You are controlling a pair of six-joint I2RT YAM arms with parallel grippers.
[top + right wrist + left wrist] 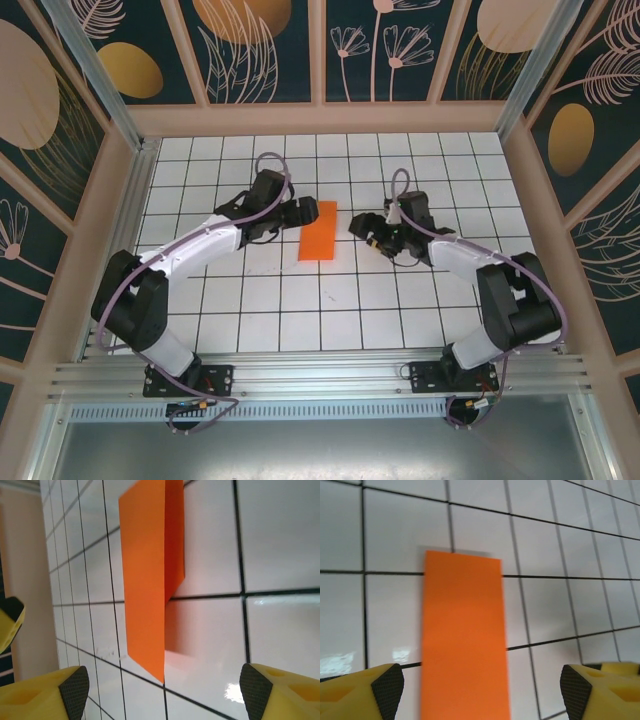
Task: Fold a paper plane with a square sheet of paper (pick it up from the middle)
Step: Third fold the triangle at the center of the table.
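Observation:
The bright orange sheet of paper point(318, 232) lies on the white grid table, folded into a narrow rectangle. My left gripper point(300, 213) is at its left edge, open. In the left wrist view the paper point(465, 640) runs down between the yellow fingers point(387, 685), touching neither, and my left gripper point(482, 692) holds nothing. My right gripper point(362, 228) stands open just right of the sheet. In the right wrist view the paper point(145, 580) lies ahead of my right gripper point(162, 692). One folded layer lifts slightly off the table.
The white tiled table point(330, 310) is fenced by wooden walls point(320, 118) on three sides. An aluminium rail point(320, 375) with both arm bases runs along the near edge.

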